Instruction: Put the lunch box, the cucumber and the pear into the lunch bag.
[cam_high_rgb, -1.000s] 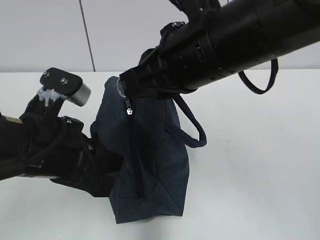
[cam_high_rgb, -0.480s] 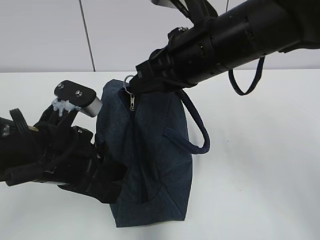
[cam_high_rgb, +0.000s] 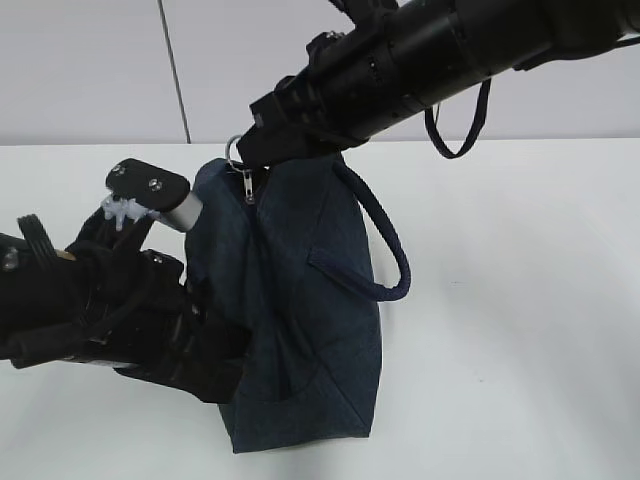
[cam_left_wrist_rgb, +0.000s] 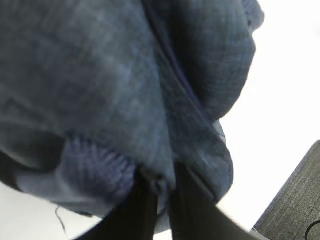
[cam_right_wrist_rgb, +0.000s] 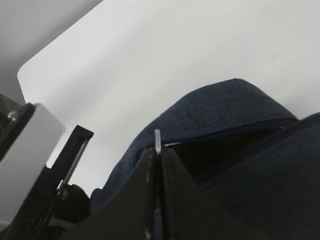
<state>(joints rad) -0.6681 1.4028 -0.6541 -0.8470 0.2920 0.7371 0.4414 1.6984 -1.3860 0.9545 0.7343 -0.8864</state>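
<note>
Toward the left edge of the table (cam_high_rgb: 520, 300) we are pinching a fold at the low end of the lunch bag (cam_high_rgb: 300, 330) with our left gripper (cam_left_wrist_rgb: 159, 186), jaws closed tight on the navy fabric, so the bag is standing braced while the zipper is being worked. Moving right, the zipper pull (cam_high_rgb: 247, 186) and its silver ring (cam_high_rgb: 233, 152) are sitting at the bag's top, toward the far edge of the table, and our right gripper (cam_right_wrist_rgb: 158, 150) is clamped shut on that thin ring. To do this well, we judge we should be keeping the left pinch firm and drawing the ring straight along the zipper line, not sideways, so the slider is not jamming. We are not seeing the lunch box, cucumber or pear anywhere.
</note>
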